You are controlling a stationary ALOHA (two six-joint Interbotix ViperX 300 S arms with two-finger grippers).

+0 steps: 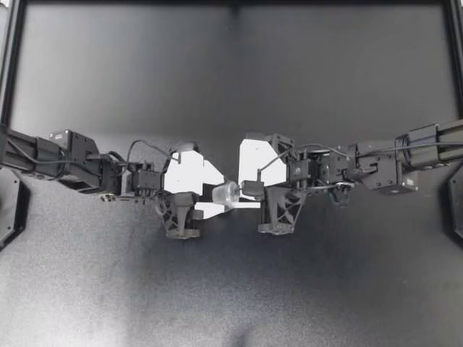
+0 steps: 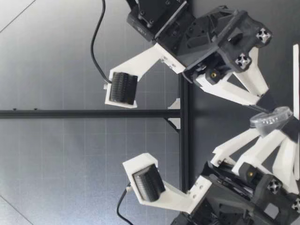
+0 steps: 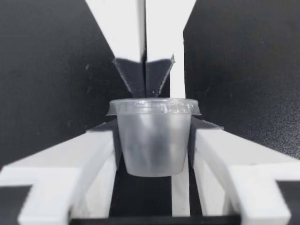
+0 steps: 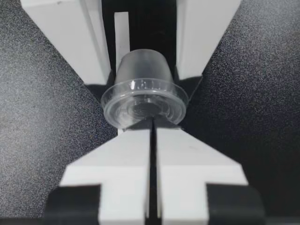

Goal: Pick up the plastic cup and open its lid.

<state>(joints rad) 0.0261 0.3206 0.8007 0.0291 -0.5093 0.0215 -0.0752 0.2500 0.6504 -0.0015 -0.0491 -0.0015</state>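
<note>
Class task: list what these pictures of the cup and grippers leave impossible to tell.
Top view: cup, tiny between my left gripper and my right gripper; its seal unreadable.
Right wrist view: its fingertips cover where they meet the lid.
Low view: left gripper's fingers hide the cup's body.

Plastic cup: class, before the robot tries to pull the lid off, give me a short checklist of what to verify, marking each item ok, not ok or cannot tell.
1. My left gripper grips the plastic cup with a finger on each side of its body: ok.
2. The lid sits fully on the cup, with its rim even all round: ok.
3. The lid faces my right gripper: ok.
4. My right gripper's fingers are closed at the edge of the lid: ok.
5. The lid's rim is really pinched between those fingers: cannot tell.
6. The cup is raised off the table: cannot tell.
</note>
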